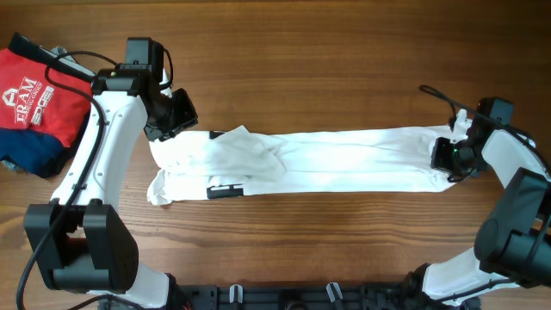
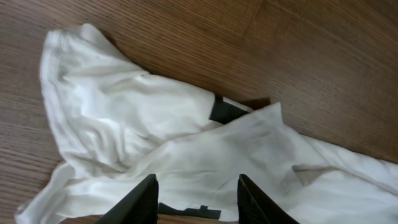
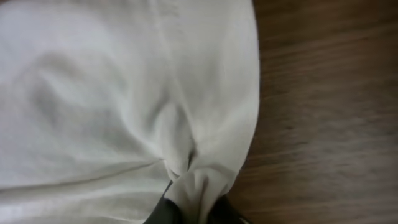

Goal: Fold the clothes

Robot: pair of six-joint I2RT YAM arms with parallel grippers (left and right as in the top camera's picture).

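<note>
- The white shirt (image 1: 344,159) lay across the middle of the desk (image 1: 327,52) as one long band. By the look of it, it was doubled lengthwise and drawn flat, ready for a crosswise fold.
- The right gripper (image 1: 449,155) was closed on the shirt's right end. In its wrist view the cloth puckered into the pinch, with wrinkles running toward it — a hold suited to carrying that end over.
- The left gripper (image 1: 176,112) hung over the rumpled left end. Its fingers (image 2: 143,199) were partly apart with nothing clamped between them, and cloth lay only beneath. It was likely poised to pin or take that end.
- The black label patch (image 1: 225,190) showed at the shirt's near edge.
- The red garment (image 1: 39,95) and the navy garment (image 1: 34,157) sat folded at the far left, well apart from the shirt — probably set aside out of the way.
</note>
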